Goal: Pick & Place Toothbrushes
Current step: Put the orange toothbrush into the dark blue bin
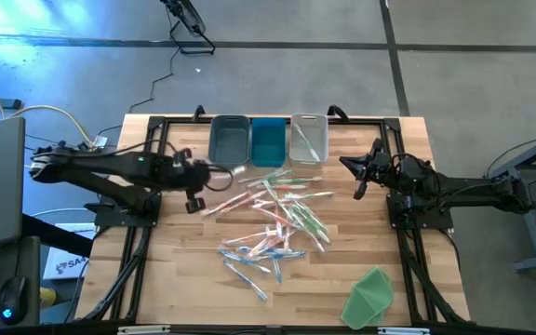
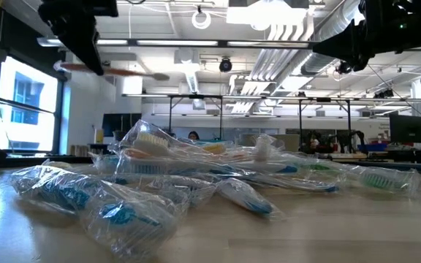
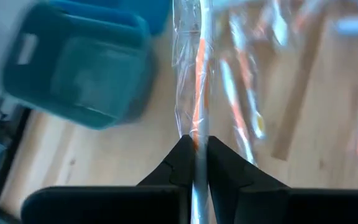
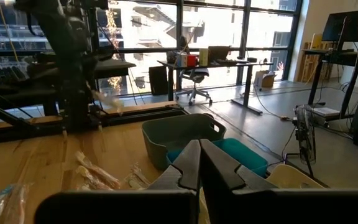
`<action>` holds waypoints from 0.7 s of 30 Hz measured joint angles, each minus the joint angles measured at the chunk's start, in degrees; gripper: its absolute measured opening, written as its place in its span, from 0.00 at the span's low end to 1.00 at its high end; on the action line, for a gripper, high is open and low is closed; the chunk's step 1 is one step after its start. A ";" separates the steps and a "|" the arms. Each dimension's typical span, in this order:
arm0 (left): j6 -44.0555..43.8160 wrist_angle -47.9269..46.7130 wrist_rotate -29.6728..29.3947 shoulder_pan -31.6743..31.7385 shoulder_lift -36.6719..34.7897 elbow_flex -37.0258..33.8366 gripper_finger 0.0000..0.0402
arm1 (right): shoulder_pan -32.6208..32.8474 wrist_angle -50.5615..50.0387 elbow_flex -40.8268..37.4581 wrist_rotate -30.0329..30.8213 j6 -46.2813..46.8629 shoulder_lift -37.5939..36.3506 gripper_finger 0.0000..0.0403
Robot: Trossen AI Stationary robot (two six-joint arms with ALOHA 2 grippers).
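An orange wrapped toothbrush (image 3: 199, 93) is clamped between the left gripper (image 3: 195, 163) fingers, held above the bench (image 1: 184, 270) near the grey bin (image 1: 229, 141). Remaining toothbrushes (image 1: 273, 223) are piled mid-bench. Right gripper (image 4: 199, 163) fingers are pressed together, empty, raised.

Wooden table (image 1: 175, 279): toothbrushes (image 1: 273, 219), bins (image 1: 268, 141), green sheet (image 1: 370, 296)

We see two dark, near-black arms built of chunky jointed segments, each bolted to a black base plate at a side edge of the wooden table (image 1: 184, 279). The left gripper (image 3: 196, 149) ends in two matte black fingers with stepped, angular inner edges. The right gripper (image 4: 199, 155) has the same notched black fingers, and black cabling runs along its arm.
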 joint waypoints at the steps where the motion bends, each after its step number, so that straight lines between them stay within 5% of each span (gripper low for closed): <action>1: -1.07 -0.31 -1.15 0.02 -1.26 -0.02 0.06 | 0.01 0.03 0.00 0.00 -0.02 0.02 0.01; 12: -10.72 -0.47 -11.45 0.00 -7.71 -0.06 0.08 | 0.01 -0.42 0.00 0.01 -0.15 0.01 0.01; 21: -19.54 -0.02 -27.75 0.02 -5.73 -0.07 0.08 | 0.01 -0.44 0.00 0.03 -1.19 0.00 0.01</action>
